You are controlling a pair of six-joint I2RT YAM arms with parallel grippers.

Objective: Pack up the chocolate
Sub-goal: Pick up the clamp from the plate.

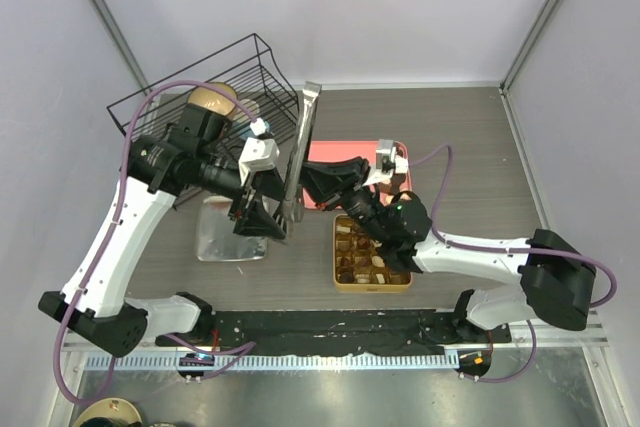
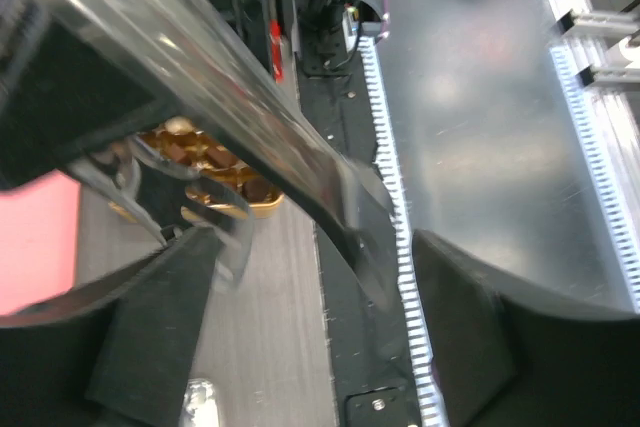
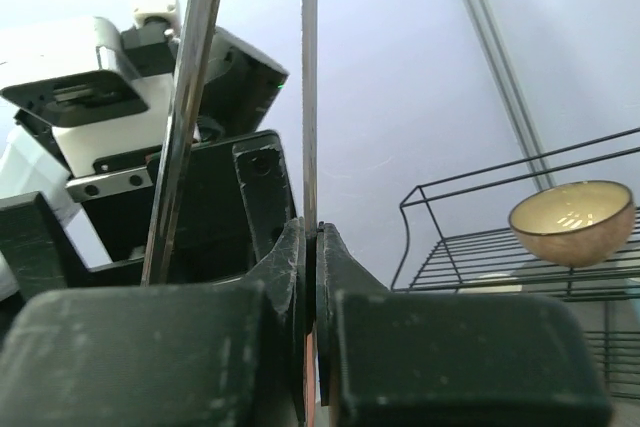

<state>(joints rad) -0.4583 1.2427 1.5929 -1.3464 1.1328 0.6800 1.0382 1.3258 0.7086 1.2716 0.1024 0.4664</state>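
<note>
Right fingers (image 3: 285, 267) clamped on tongs (image 3: 309, 97) | left fingers (image 2: 150, 347) wide around them | gold tin (image 1: 372, 286): chocolate (image 1: 365, 257) | wire basket (image 1: 268, 75): bowl (image 1: 210, 99)

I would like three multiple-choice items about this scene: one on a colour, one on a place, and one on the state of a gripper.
1. What colour is the flat tray behind the gold square tin?
A pink
B green
C white

2. Where does the beige round bowl lie?
A on the flat tray
B in the gold square tin
C in the black wire basket

3. How is the right gripper?
A open wide
B shut on the long metal tongs
C shut on nothing

Answers:
1 A: pink shows beyond the tin.
2 C: the bowl sits inside the basket's wires.
3 B: the gripper pinches one thin blade of the tongs.
</note>
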